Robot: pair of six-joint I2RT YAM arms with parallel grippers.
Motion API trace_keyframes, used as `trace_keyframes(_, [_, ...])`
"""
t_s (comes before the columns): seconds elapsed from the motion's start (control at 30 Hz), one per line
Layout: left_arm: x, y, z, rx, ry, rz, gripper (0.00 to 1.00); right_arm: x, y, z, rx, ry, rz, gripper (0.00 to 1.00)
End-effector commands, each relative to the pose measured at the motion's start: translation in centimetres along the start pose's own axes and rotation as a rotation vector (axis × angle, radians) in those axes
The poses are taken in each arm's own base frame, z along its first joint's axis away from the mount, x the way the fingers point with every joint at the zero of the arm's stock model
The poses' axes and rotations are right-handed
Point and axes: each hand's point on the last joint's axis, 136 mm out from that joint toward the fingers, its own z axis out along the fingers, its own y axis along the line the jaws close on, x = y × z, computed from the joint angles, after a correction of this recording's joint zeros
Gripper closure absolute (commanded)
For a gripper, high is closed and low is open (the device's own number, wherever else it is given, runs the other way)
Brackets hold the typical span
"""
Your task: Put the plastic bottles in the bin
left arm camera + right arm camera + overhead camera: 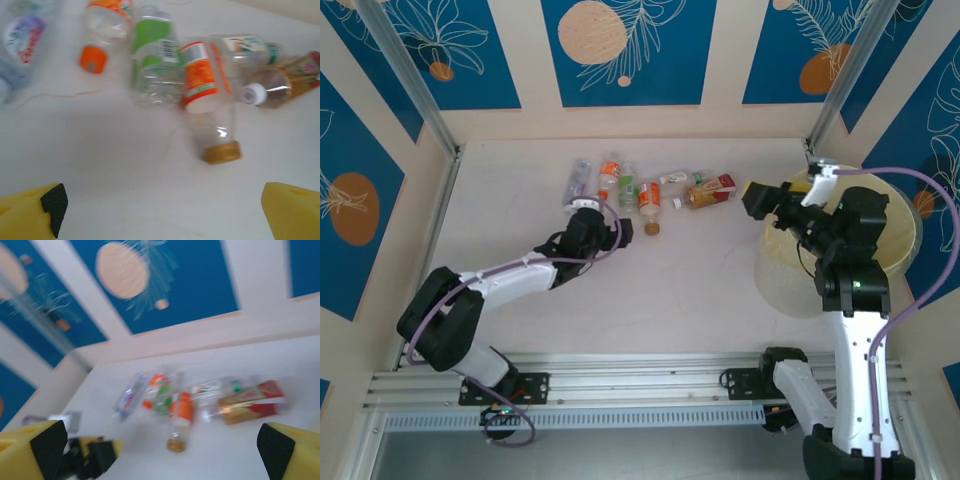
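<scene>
Clear plastic bottles [650, 190] lie bunched at far side of bench [650, 290]; round pale-yellow plastic bin [782, 275] sits right. L end effector [165, 215] wide open, empty, near orange-labelled bottle [207, 90]; R end effector [160, 450] open, empty, over bin's edge. Risk: bottles touch, so grab may pinch two or squirt one away.

Bottles [155, 60]: thin clear plastic, glossy, several creased and dented; labels of shiny printed film, caps of smooth opaque plastic. Desk [125, 150]: pale, matt, smooth, without glare. Bin [788, 285]: pale yellow plastic, smooth, dull sheen. Left fingers [295, 212]: yellow, matt, one carrying a black pad [54, 204] of duller, rubber-like look. Arm covers [860, 340]: white plastic, smooth, semi-gloss. Rail [640, 390]: ribbed bare metal, satin finish.
</scene>
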Motion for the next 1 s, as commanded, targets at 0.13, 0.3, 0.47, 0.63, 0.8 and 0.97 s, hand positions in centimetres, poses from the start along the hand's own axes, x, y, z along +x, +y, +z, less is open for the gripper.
trace_keyframes(0.13, [-1.8, 6.1, 0.9, -0.214, 0.136, -0.022, 0.0, 3.7, 4.7, 3.0, -0.17, 0.111, -0.142, 0.0])
trace_keyframes(0.3, [-3.3, 9.0, 2.6, -0.23, 0.194, 0.051, 0.0, 4.0, 1.6, 4.5, 0.05, 0.079, -0.155, 0.01])
trace_keyframes(0.47, [-3.6, 12.6, 4.0, -0.315, 0.291, 0.058, 0.0, 4.1, 1.2, 4.4, 0.073, 0.076, -0.135, 0.0])
trace_keyframes(0.63, [-3.9, 13.7, 6.8, -0.279, 0.377, 0.104, 0.0, 4.6, 0.8, 4.1, 0.09, 0.081, -0.13, 0.01])
trace_keyframes(0.8, [-4.5, 13.2, 9.5, -0.19, 0.425, 0.131, 0.0, 4.8, 0.6, 3.7, 0.103, 0.086, -0.133, 0.0])
trace_keyframes(0.97, [-4.5, 13.4, 11.5, -0.191, 0.448, 0.124, 0.02, 4.8, 0.3, 3.4, 0.119, 0.081, -0.14, 0.01])
